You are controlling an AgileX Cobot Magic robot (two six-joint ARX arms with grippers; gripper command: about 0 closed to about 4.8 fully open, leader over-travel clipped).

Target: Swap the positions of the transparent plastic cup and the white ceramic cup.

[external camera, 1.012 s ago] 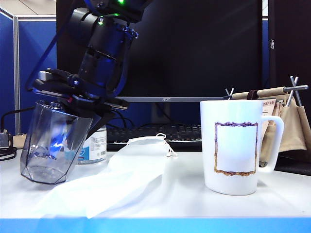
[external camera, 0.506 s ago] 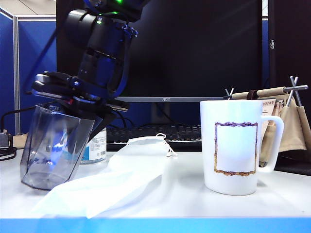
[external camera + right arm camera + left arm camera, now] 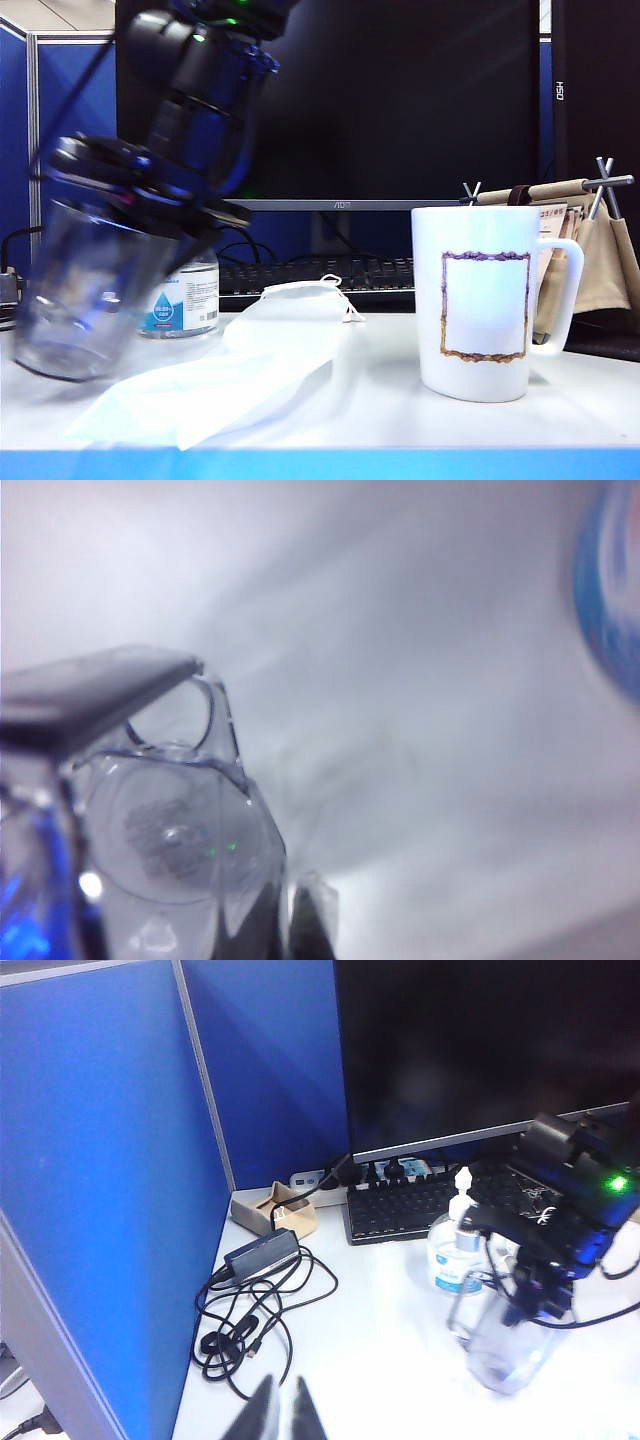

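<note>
A: The right hand (image 3: 125, 195) is reaching across to the far left of the bench (image 3: 400, 410) and is clamping the rim of the transparent plastic cup (image 3: 85, 290), one finger inside and one outside. The cup is tilting and blurring in the exterior view, so it is on the move, base just above or brushing the surface; I cannot tell which.

B: And the white ceramic cup (image 3: 480, 300)?

A: It is standing upright on the right side, handle pointing right, well apart from the tumbler. Between the two a white face mask (image 3: 250, 370) is sprawling over the bench, and a pump bottle (image 3: 185, 295) is sitting just behind the tumbler.

B: What is the left hand (image 3: 280, 1415) doing?

A: It is hanging off to the side, over the bench near a tangle of black cable (image 3: 250, 1310), fingers pinched together and carrying nothing. From its wrist camera you are seeing the other arm gripping the tumbler beside the bottle.

B: So which step is this?

A: By my reading, the first half of the swap: the tumbler is being carried. The mug is not yet touched, so next the tumbler is needing a clear spot to land upright, off the mask. Then the mug is needing a lift across to the left.
</note>
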